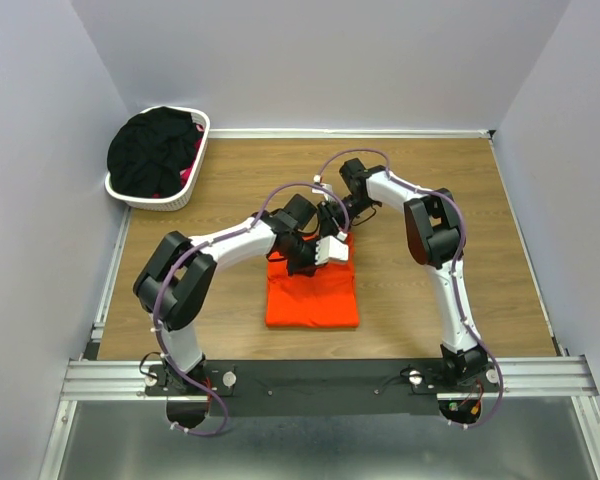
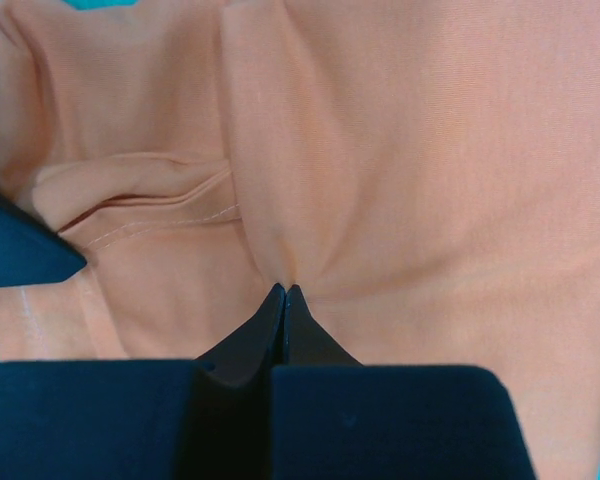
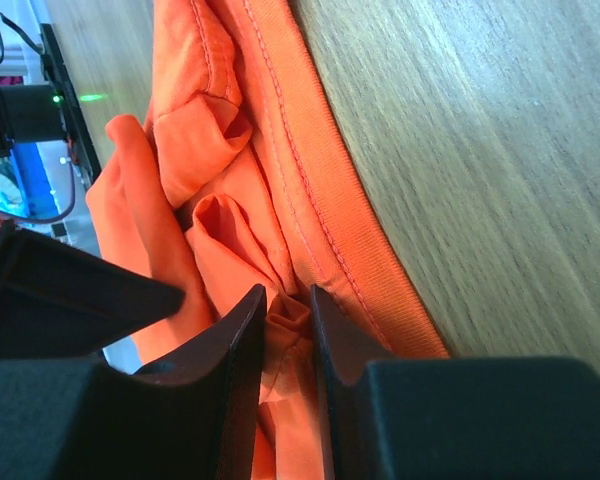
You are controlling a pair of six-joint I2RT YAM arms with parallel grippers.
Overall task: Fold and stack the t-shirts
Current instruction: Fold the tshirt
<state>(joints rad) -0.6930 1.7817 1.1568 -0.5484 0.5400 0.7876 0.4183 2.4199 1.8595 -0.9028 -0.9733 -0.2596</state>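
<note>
The orange t-shirt lies partly folded in the middle of the table. My left gripper is shut on a pinch of the orange cloth at the middle of the shirt's far part. My right gripper is shut on a bunched fold of the orange shirt near its ribbed hem, at the middle of the shirt's far edge. Both grippers sit close together over the shirt's far edge. Black t-shirts and a bit of pink cloth lie in the basket.
A white laundry basket stands at the far left corner of the wooden table. White walls close the table in on three sides. The arm bases sit on a metal rail at the near edge.
</note>
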